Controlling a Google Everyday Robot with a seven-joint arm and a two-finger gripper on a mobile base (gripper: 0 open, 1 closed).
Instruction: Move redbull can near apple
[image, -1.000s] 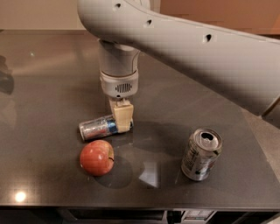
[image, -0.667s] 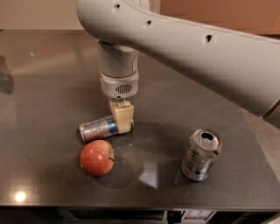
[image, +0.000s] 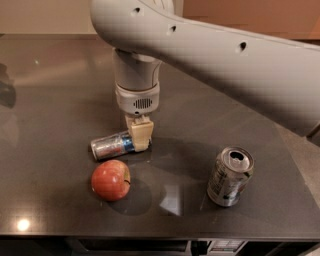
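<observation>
The redbull can (image: 111, 145), slim and silver with a blue patch, lies on its side on the dark table (image: 50, 90). The round red apple (image: 110, 180) sits just in front of it, a small gap apart. My gripper (image: 139, 134) hangs straight down from the grey wrist and sits at the can's right end, covering that end from view. It is down at table level, just behind and to the right of the apple.
A wider silver can (image: 230, 176) with green and red markings stands upright at the right, its top opened. The table's front edge (image: 160, 235) runs just in front of the apple. The large grey arm (image: 225, 55) spans the upper right.
</observation>
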